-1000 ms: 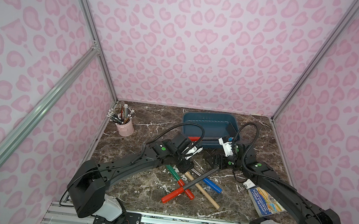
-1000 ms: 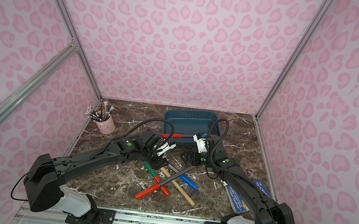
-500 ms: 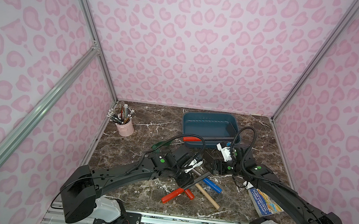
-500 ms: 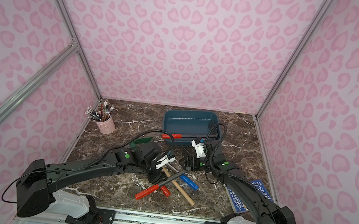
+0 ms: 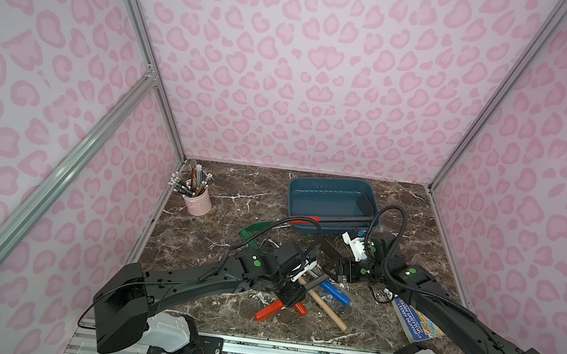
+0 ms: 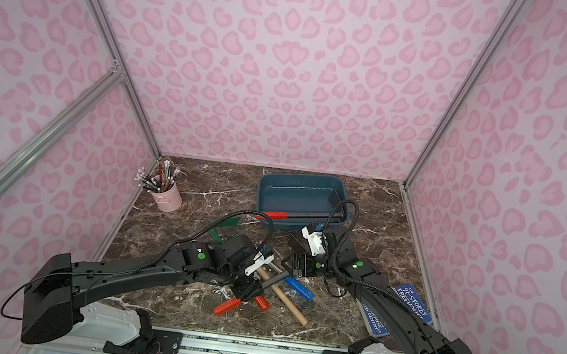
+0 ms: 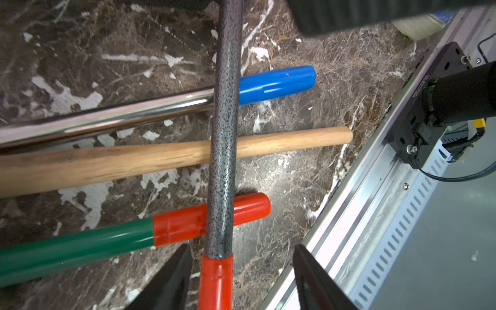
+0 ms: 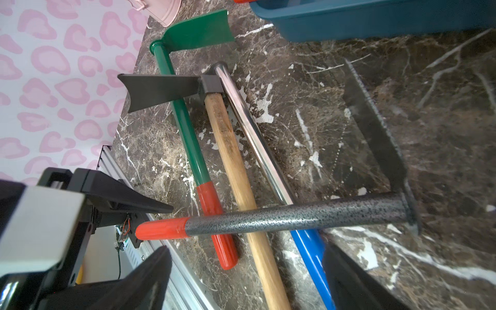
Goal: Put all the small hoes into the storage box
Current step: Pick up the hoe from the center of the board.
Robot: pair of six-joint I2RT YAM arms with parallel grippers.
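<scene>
Left gripper (image 7: pixel 241 248): jaws half open, astride red grip of grey hoe (image 7: pixel 224 134), not closed. It has drawn back from box (image 5: pixel 333 182) to pile in front of box. Grasp seems next. Right gripper (image 8: pixel 245 249): wide open, empty. Second hoe (image 5: pixel 304 219) lies across box rim.

A robot-lab test booth: pink leopard-print panels (image 5: pixel 288 74) in aluminium framing (image 5: pixel 135 17) enclose a marble-look tabletop (image 5: pixel 191 240).
</scene>
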